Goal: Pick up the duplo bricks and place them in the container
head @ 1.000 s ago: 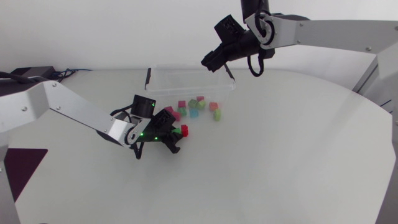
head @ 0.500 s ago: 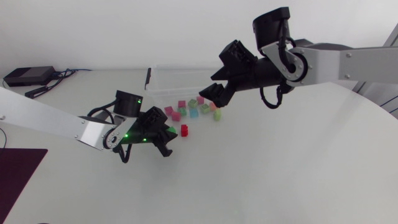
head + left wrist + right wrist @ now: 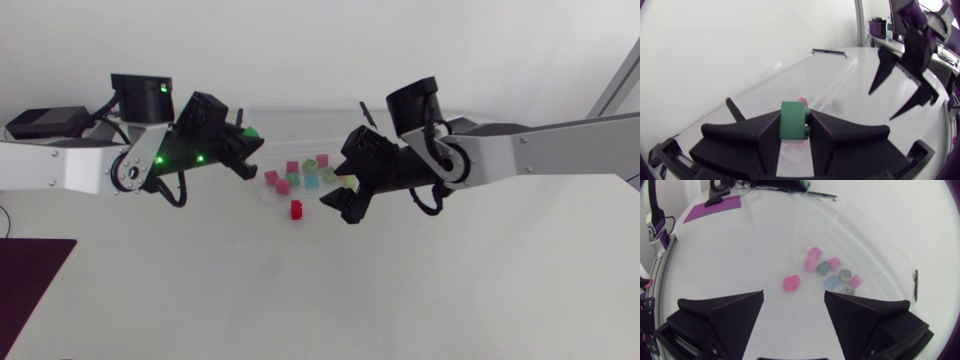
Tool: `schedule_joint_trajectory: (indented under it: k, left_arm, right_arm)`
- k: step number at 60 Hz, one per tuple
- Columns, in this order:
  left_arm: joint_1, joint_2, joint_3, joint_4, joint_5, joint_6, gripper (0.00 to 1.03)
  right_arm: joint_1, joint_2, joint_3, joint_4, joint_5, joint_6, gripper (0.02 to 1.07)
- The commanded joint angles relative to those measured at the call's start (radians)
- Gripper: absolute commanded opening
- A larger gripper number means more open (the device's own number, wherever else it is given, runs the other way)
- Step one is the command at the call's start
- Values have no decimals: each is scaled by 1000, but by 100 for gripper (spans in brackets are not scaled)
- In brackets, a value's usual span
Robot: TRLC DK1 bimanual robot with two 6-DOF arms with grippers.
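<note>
The left hand is closed on a green brick, held at the 9 o'clock end of the clear container. The right hand is spread wide, nothing gripped, and a red brick is seen on the surface at its 9 o'clock. Other bricks are scattered at the container's 6 o'clock.

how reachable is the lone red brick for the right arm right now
Probably yes: the right gripper hangs open with the red brick just ahead of the gap between its fingers, apart from the other bricks, and nothing lies in the way.
</note>
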State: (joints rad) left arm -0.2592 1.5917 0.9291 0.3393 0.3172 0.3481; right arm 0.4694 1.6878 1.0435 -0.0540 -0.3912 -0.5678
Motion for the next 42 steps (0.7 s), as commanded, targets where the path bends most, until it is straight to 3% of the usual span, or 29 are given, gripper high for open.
schedule_joint_trajectory:
  k: [1, 16, 33, 38, 40, 42]
  left_arm:
    - [18, 47, 85, 32, 5, -69, 20]
    - [23, 172, 223, 96, -73, -150, 20]
    - [11, 327, 378, 121, -153, -158, 21]
    - [9, 356, 409, 121, -162, -167, 35]
    - [6, 369, 421, 119, -175, -166, 50]
    - [3, 373, 425, 119, -181, -166, 59]
  right_arm:
    - [9, 70, 7, 5, 12, -32, 88]
    - [29, 156, 55, -10, 26, -80, 88]
    - [44, 254, 155, -67, 43, -147, 88]
    - [46, 279, 178, -83, 55, -176, 88]
    - [48, 289, 190, -95, 57, -188, 88]
    - [48, 299, 205, -109, 57, -196, 88]
